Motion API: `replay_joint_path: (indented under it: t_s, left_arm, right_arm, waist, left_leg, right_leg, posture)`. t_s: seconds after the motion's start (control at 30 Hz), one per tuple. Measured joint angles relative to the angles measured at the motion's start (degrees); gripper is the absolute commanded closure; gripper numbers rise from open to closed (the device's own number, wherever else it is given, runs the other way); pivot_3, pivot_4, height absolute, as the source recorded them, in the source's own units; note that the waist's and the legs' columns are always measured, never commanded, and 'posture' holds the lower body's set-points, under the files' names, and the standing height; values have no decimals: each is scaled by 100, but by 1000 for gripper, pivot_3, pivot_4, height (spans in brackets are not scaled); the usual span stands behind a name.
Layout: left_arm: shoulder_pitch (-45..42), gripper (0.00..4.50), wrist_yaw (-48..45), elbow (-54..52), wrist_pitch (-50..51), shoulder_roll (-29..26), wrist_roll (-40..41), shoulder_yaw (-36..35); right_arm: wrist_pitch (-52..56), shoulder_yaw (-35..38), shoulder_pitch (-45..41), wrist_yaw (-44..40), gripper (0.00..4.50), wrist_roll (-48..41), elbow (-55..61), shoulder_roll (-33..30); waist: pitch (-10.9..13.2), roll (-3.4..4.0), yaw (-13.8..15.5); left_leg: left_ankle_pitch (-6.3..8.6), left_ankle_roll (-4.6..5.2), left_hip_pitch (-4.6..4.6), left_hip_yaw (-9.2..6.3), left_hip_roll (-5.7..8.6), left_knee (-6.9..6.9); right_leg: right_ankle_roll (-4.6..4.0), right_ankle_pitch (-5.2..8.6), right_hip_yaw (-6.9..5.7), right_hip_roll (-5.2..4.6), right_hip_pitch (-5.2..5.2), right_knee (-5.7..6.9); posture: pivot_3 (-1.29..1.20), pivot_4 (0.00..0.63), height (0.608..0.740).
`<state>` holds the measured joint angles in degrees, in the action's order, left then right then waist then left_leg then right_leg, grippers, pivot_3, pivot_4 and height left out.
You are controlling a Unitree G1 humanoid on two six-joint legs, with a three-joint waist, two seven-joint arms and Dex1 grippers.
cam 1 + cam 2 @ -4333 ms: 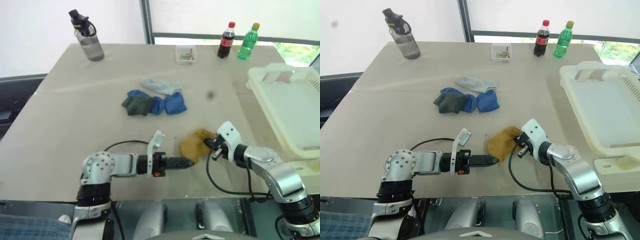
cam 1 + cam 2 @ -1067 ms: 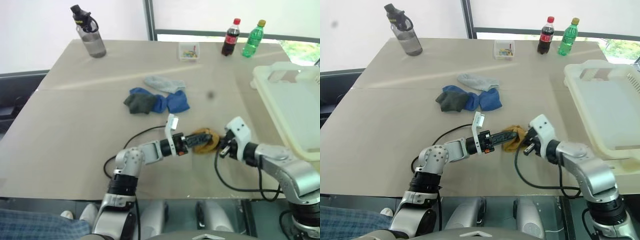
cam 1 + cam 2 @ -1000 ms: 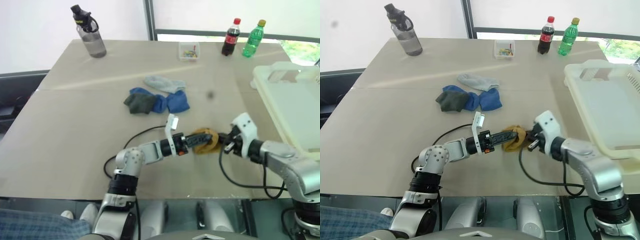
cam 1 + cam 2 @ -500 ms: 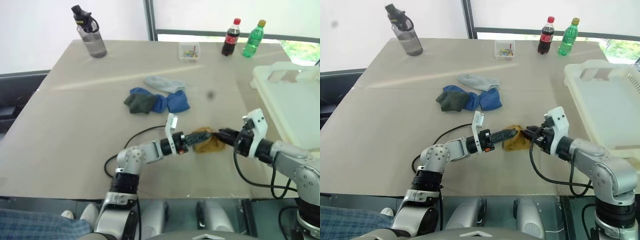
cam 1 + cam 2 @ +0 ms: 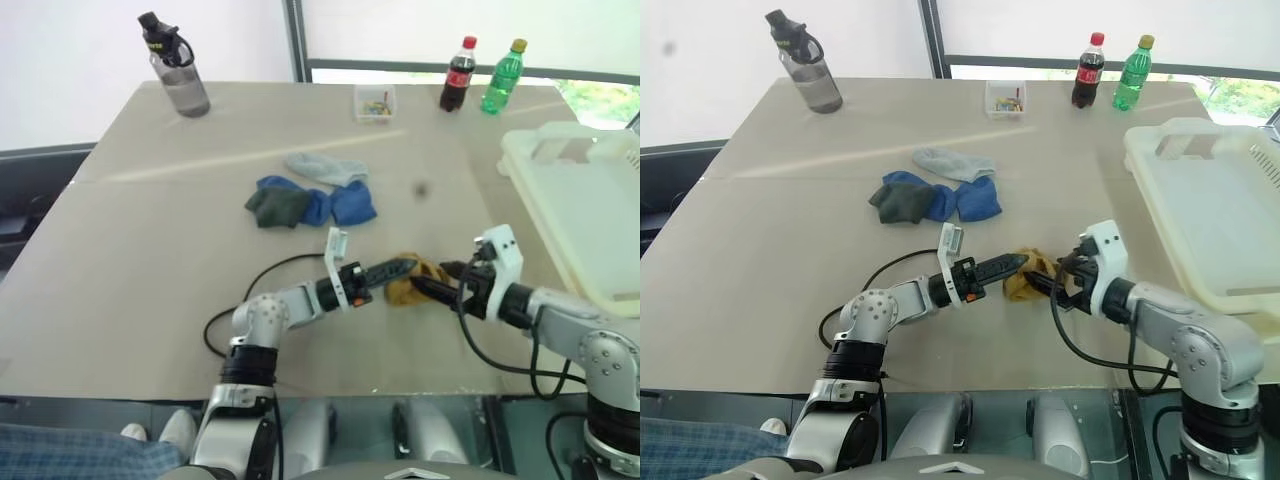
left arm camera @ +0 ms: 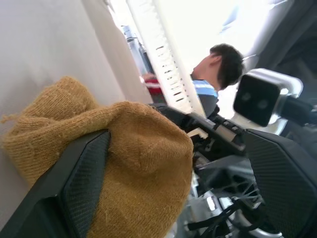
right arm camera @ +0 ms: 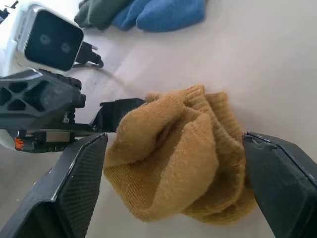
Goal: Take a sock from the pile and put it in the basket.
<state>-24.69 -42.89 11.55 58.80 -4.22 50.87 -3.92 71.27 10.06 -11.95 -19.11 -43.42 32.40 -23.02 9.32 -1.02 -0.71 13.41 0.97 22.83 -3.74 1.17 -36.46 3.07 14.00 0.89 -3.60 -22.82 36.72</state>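
Where both tools (image 5: pixel 405 268) (image 5: pixel 432 290) gape unclenched around it, the bunched mustard sock (image 7: pixel 183 148) shows no clear long axis.

Beige table (image 5: pixel 150 250). Left gripper (image 5: pixel 398 268) reaches in from the left, right gripper (image 5: pixel 432 288) from the right; both meet at a mustard sock (image 5: pixel 412 283) lying on the table near its front edge. Right fingers spread, one either side of the sock. Pile (image 5: pixel 310 195) sits farther back, mid-table: blue, dark green-grey, pale grey socks, apart from the mustard one. Cream basket (image 5: pixel 575 215) at right edge. Far side: grey water bottle (image 5: pixel 175 68), small clear box (image 5: pixel 374 102), cola bottle (image 5: pixel 456 75), green bottle (image 5: pixel 501 77).
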Motion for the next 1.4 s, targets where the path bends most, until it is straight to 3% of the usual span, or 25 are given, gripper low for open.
replay_joint_path:
  t_s: [0.5,0.87,0.9,1.0,1.03,1.23,1.4]
  left_arm:
    - [36,0,-277,147,19,-69,35,-45]
    - [107,0,-312,83,46,-119,36,-28]
    - [125,0,-315,40,56,-151,38,-34]
    - [166,0,-335,-3,101,-233,67,-57]
    - [237,0,-367,-117,171,-357,120,-75]
    - [615,0,-574,-622,633,-1140,471,-389]
    - [938,0,-660,-997,1014,-1720,841,-709]
  right_arm:
    - [-793,-1602,-319,674,64,1637,-570,-127]
    - [-336,-1210,-346,699,64,1578,-676,351]
    - [-237,-1092,-375,692,610,1535,-720,444]
    - [-143,-999,-426,648,1458,1506,-792,446]
    - [-126,-997,-428,578,2113,1487,-806,415]
    - [-45,-1062,-429,303,4474,1375,-801,262]
    - [-46,-1086,-445,188,4492,1372,-815,204]
  waist:
    - [-7,4,-13]
    - [-25,-4,-12]
    - [-31,-11,-12]
    - [-33,-11,-11]
    - [-33,-10,-21]
    - [-34,-8,-25]
    - [-37,-13,-17]
  left_leg:
    - [0,-1,-13,5,1,-6]
    - [0,0,-19,3,-15,-19]
    - [0,0,-19,3,-16,-19]
    - [0,0,-19,3,-17,-19]
    - [0,0,-19,3,-19,-17]
    - [0,-1,-19,1,-27,-6]
    - [1,-1,-19,1,-27,-6]
  right_leg:
    - [0,0,5,4,4,8]
    - [0,-1,4,9,13,11]
    - [0,-1,3,10,13,11]
    - [-1,-1,3,10,13,11]
    - [-2,0,3,11,12,11]
    - [-6,1,3,18,8,9]
    - [-5,2,3,12,9,6]
  posture:
    - [0,150,740]
    - [0,150,740]
    - [0,150,740]
    - [0,150,740]
    - [0,150,740]
    - [0,150,740]
    - [0,150,740]
